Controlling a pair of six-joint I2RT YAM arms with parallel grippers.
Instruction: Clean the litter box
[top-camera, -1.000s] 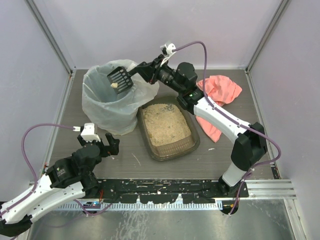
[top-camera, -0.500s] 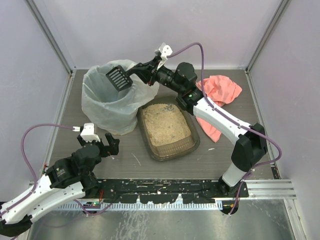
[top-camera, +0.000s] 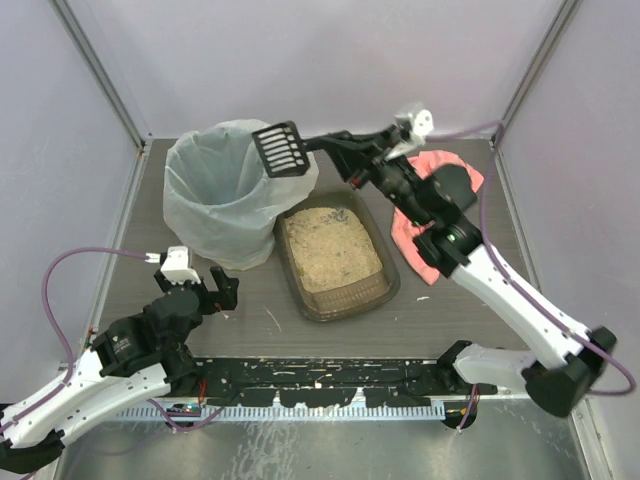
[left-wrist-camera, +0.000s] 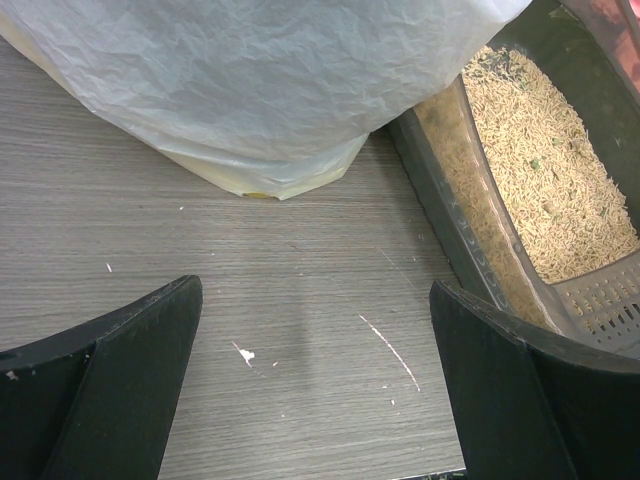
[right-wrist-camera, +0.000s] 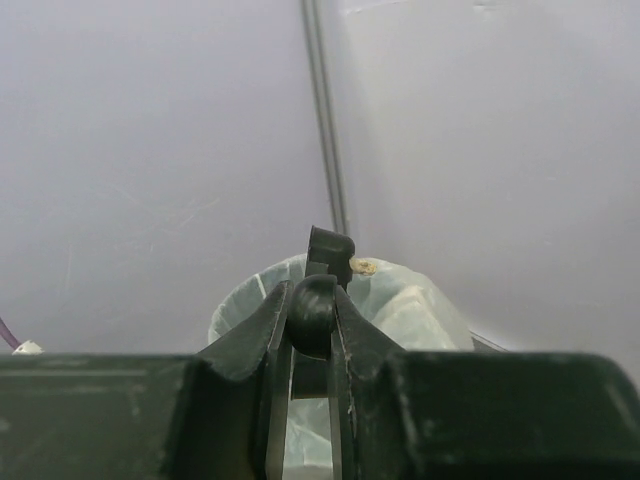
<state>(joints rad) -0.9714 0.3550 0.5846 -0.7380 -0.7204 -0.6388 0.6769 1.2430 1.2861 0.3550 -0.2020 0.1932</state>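
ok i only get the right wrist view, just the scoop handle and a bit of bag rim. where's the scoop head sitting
observer: The scoop head is above the far right rim of the bag-lined bin, with the right hand clamped on its handle.
operator: anything on it
observer: From the top view its slots look bare, with no clump showing.
operator: and the left hand
observer: The left hand is open and holds nothing. It is over the table in front of the bin, to the left of the litter box.
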